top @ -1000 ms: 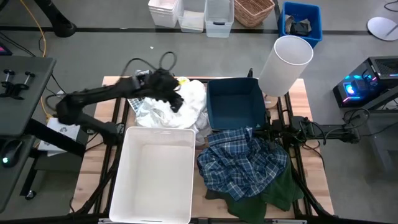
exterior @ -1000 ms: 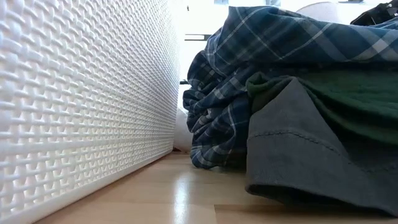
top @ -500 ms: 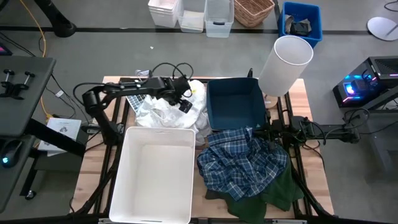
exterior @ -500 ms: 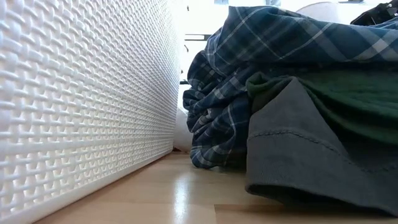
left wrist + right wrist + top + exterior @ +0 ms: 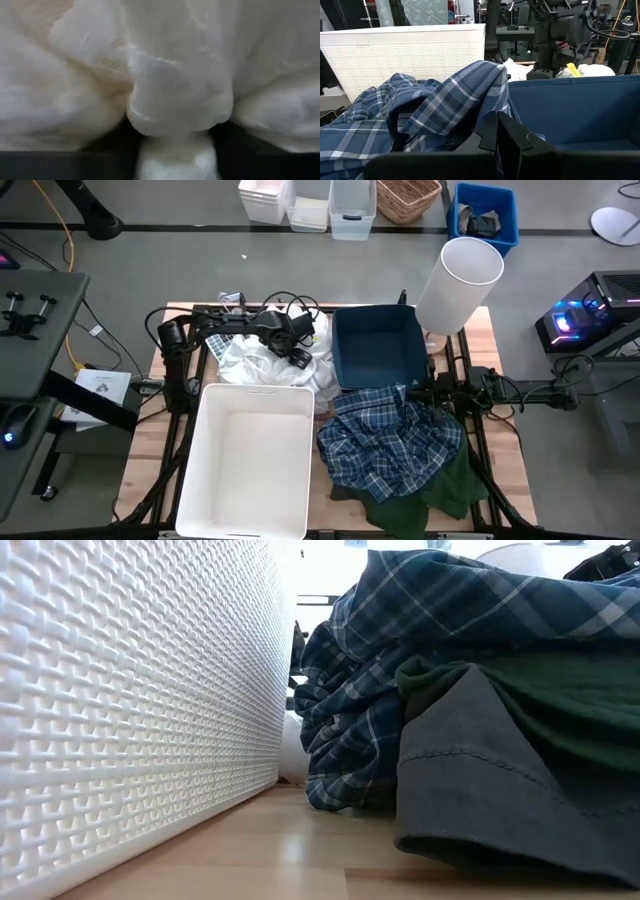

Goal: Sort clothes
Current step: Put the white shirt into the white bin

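A pile of white clothes lies at the table's far side, between the white bin and the dark blue bin. My left gripper reaches down into this pile from the left, and white cloth fills its wrist view. The blue-and-white plaid shirt lies heaped on a dark green garment and a dark grey one at the near right. My right gripper is shut and empty, level above the plaid shirt's far edge, beside the blue bin. My left gripper has a bunched fold of a white garment between its two fingers, coming from above and slanting down from the table's left. The cloth bulges out beyond the fingers. The garment lies on the pile; one layer or several, I cannot tell.
A white cylinder stands at the far right corner, behind the blue bin. The white bin's wall stands close to the plaid shirt at the table's near side. Bins and a basket stand on the floor beyond the table.
My left arm has swung toward the table's right and stretched out along the far edge. Its gripper has gone right and down into the white pile.
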